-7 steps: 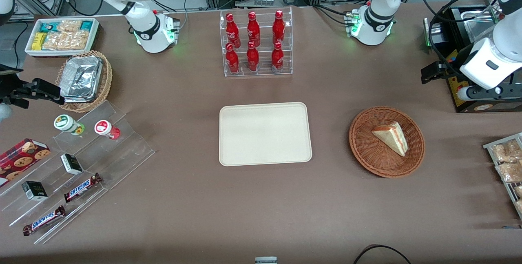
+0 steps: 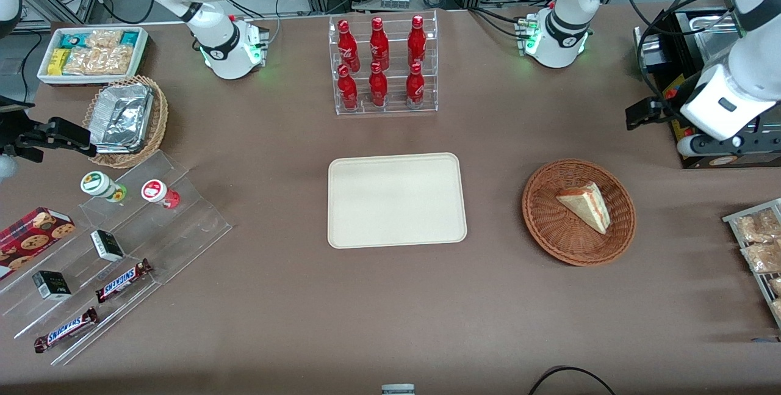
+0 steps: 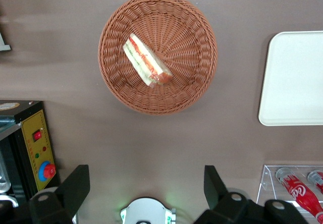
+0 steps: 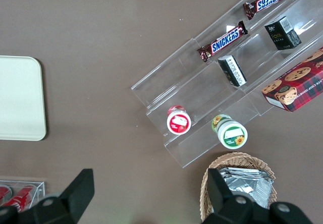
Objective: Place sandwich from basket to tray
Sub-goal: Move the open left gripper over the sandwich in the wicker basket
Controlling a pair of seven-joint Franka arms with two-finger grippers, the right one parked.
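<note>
The sandwich (image 2: 586, 204), a pale bread wedge with red and green filling on its cut edge, lies in the round reddish-brown wicker basket (image 2: 543, 224). Both also show in the left wrist view, the sandwich (image 3: 146, 60) inside the basket (image 3: 192, 77). The cream-beige tray (image 2: 396, 199) lies flat beside the basket, toward the parked arm's end, with nothing on it; its edge shows in the left wrist view (image 3: 292, 77). My left gripper (image 2: 642, 113) hangs in the air, farther from the front camera than the basket and toward the working arm's end. It (image 3: 146, 186) is open and holds nothing.
A clear rack of red bottles (image 2: 381, 65) stands farther from the front camera than the tray. A black box with a yellow panel (image 2: 701, 108) sits under the left arm. A rack of snack packets (image 2: 759, 248) lies at the working arm's end. Candy shelves (image 2: 122, 248) lie toward the parked arm's end.
My left arm and gripper have barely moved; the sandwich, basket and tray have not moved.
</note>
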